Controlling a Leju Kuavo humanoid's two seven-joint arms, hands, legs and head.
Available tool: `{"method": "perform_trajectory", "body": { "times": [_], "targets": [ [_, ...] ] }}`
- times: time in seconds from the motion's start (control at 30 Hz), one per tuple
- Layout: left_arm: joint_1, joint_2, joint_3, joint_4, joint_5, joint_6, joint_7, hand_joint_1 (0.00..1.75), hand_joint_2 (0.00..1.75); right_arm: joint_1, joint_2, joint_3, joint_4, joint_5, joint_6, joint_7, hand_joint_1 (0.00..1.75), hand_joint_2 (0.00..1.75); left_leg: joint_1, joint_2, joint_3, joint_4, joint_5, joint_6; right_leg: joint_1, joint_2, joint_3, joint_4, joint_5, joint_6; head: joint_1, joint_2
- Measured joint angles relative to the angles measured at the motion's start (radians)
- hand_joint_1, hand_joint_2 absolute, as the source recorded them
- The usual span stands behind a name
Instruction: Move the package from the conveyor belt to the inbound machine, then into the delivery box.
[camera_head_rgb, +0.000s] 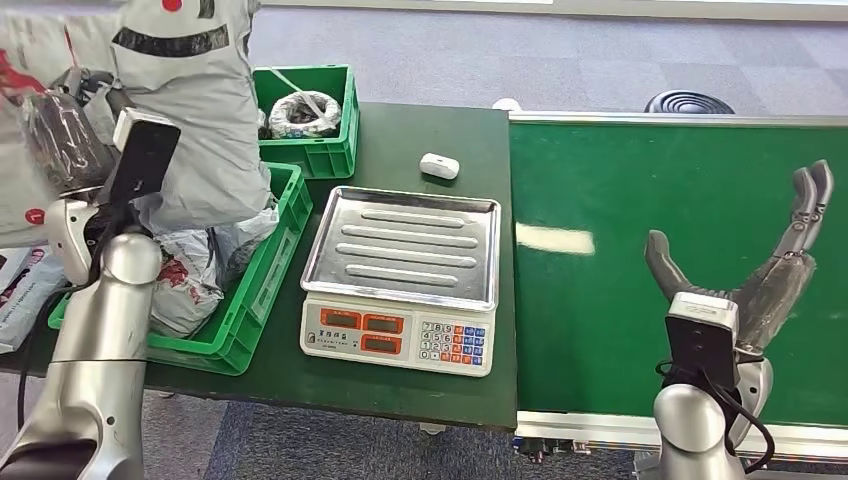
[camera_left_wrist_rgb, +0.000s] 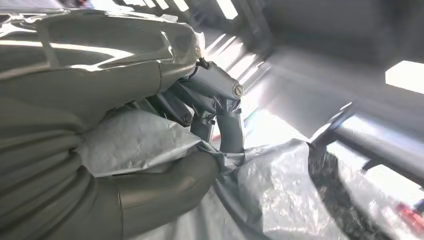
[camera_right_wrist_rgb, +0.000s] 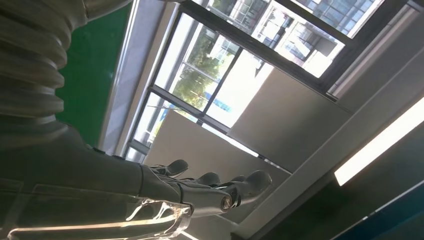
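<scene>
Your left hand (camera_left_wrist_rgb: 200, 105) grips the grey package (camera_head_rgb: 195, 110), held above the green crate (camera_head_rgb: 262, 270) left of the scale (camera_head_rgb: 402, 280). Your right hand (camera_head_rgb: 770, 265) hangs spread and empty over the conveyor belt (camera_head_rgb: 600, 300), right of the scale.

Grey carpet floor (camera_head_rgb: 600, 60), dark table (camera_head_rgb: 420, 140), sunlit windows (camera_right_wrist_rgb: 210, 85).

Scale (camera_head_rgb: 400, 275) left of conveyor belt (camera_head_rgb: 620, 200)

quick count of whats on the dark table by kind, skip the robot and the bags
green crates: 2, the near one and the far one
weighing scale with steel tray: 1
small white device: 1
total: 4
</scene>
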Motion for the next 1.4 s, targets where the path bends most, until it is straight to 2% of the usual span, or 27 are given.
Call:
{"method": "perform_trajectory", "body": {
  "times": [0.1,0.17,0.3,0.4,0.43,0.47,0.57,0.6,0.67,0.73,0.87,1.0,1.13,1.2,1.33,1.4],
  "targets": [
    [-0.022,0.056,0.039,0.177,-0.004,-0.055,0.053,1.56,1.75,0.002,-0.009,-0.012,0.001,-0.014,0.021,0.006,0.0,1.75,0.0,0.002,0.0,0.0,0.0,0.0,0.0,0.0,0.0,0.0,0.0,0.0,0.0,0.0],
    [-0.039,0.091,0.051,0.306,-0.023,-0.123,0.111,1.6,1.75,0.002,-0.015,-0.019,0.002,-0.021,0.028,0.011,0.0,1.75,0.0,0.003,0.0,0.0,0.0,0.0,0.0,0.001,0.0,0.0,0.0,0.0,0.0,0.0],
    [-0.075,0.142,0.062,0.518,-0.044,-0.336,0.193,1.74,1.75,0.003,-0.024,-0.03,0.012,-0.029,0.029,0.018,0.0,1.75,0.0,0.004,0.0,0.0,0.0,0.0,0.0,0.002,0.0,0.0,0.0,0.0,0.0,0.0],
    [-0.101,0.164,0.064,0.613,-0.043,-0.484,0.21,1.72,1.75,0.001,-0.029,-0.038,0.024,-0.035,0.03,0.023,0.0,1.75,-0.001,0.003,0.001,0.0,0.0,0.0,-0.001,0.002,0.001,0.0,0.0,0.0,0.0,0.0],
    [-0.11,0.17,0.066,0.638,-0.039,-0.521,0.21,1.67,1.75,-0.001,-0.03,-0.041,0.03,-0.039,0.032,0.024,0.0,1.75,-0.001,0.003,0.002,-0.001,-0.001,0.0,-0.001,0.002,0.003,0.0,0.0,0.0,0.0,0.0],
    [-0.119,0.176,0.068,0.663,-0.034,-0.554,0.209,1.45,1.75,-0.003,-0.031,-0.046,0.036,-0.043,0.035,0.025,0.0,1.75,-0.001,0.003,0.004,-0.001,-0.001,0.0,-0.001,0.002,0.005,0.0,0.0,0.0,0.0,0.0],
    [-0.135,0.188,0.073,0.713,-0.025,-0.615,0.203,0.21,1.75,-0.01,-0.034,-0.062,0.047,-0.051,0.047,0.028,0.0,1.75,-0.002,0.003,0.011,-0.002,-0.002,0.0,-0.001,0.002,0.011,0.0,-0.001,-0.001,0.0,0.0],
    [-0.138,0.19,0.077,0.722,-0.02,-0.623,0.199,0.0,1.75,-0.013,-0.034,-0.065,0.05,-0.05,0.051,0.029,0.0,1.75,-0.002,0.003,0.013,-0.002,-0.002,0.0,-0.001,0.002,0.012,0.0,-0.001,-0.001,0.0,0.0],
    [-0.139,0.192,0.087,0.734,-0.002,-0.615,0.18,0.0,1.75,-0.018,-0.033,-0.07,0.053,-0.045,0.058,0.033,0.0,1.75,-0.002,0.003,0.016,-0.003,-0.002,-0.001,-0.001,0.002,0.015,0.0,-0.001,-0.001,0.0,0.0],
    [-0.128,0.192,0.105,0.735,0.034,-0.564,0.136,0.0,1.75,-0.018,-0.03,-0.076,0.053,-0.033,0.06,0.037,0.0,1.75,-0.001,0.003,0.017,-0.003,-0.001,-0.001,-0.001,0.002,0.015,0.0,-0.001,-0.001,0.0,0.0],
    [-0.081,0.18,0.17,0.699,0.163,-0.436,0.003,0.0,1.75,-0.003,-0.017,-0.088,0.047,-0.016,0.06,0.039,0.0,1.75,0.0,0.004,0.017,-0.003,0.0,-0.002,0.0,0.004,0.015,0.0,-0.001,-0.001,0.0,0.0],
    [-0.013,0.156,0.236,0.578,0.361,-0.366,-0.122,0.0,1.75,0.004,-0.011,-0.101,0.041,-0.02,0.068,0.036,0.0,1.75,0.0,0.005,0.014,-0.003,0.0,-0.002,0.0,0.004,0.011,0.001,0.0,-0.001,0.0,0.0],
    [0.087,0.133,0.262,0.37,0.548,-0.342,-0.186,0.0,1.75,0.009,-0.006,-0.106,0.038,-0.055,0.108,0.035,0.0,1.75,-0.001,0.005,0.01,-0.003,0.0,-0.002,-0.001,0.005,0.007,0.001,0.0,-0.001,0.0,0.0],
    [0.15,0.116,0.26,0.257,0.605,-0.308,-0.245,0.0,1.75,0.02,-0.002,-0.106,0.035,-0.085,0.132,0.028,0.0,1.75,-0.001,0.005,0.008,-0.003,0.0,-0.002,-0.001,0.005,0.006,0.0,0.0,-0.001,0.0,0.0],
    [0.331,0.068,0.206,-0.031,0.657,-0.203,-0.41,0.0,1.75,0.068,0.004,-0.103,0.029,-0.198,0.223,0.003,0.0,1.75,-0.001,0.005,0.006,-0.003,-0.002,-0.002,-0.001,0.005,0.004,0.0,-0.001,-0.001,0.0,0.0],
    [0.408,0.053,0.172,-0.132,0.658,-0.175,-0.453,0.0,1.75,0.087,0.005,-0.103,0.029,-0.238,0.26,-0.005,0.0,1.75,-0.002,0.005,0.005,-0.003,-0.003,-0.002,-0.001,0.005,0.003,-0.001,-0.001,-0.001,0.0,0.0]
  ]
}}
